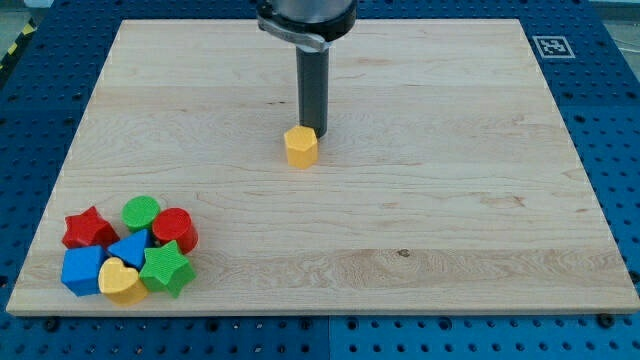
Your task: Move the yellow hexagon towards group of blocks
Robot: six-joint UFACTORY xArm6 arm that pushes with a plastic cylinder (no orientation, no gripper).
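One small yellow hexagon block [300, 146] sits mid-desk [450, 220] toward the top edge, my tip [314, 132] touching its upper right; there is no claw.

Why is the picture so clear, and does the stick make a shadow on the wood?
In the camera view the light is soft and even, so everything looks sharp: the yellow hexagon, my tip just behind it on the view's top-right side, and the group of blocks at the bottom left. Only faint shadows hug the blocks, no strong glare shows on the wooden board, and nothing looks blurred.
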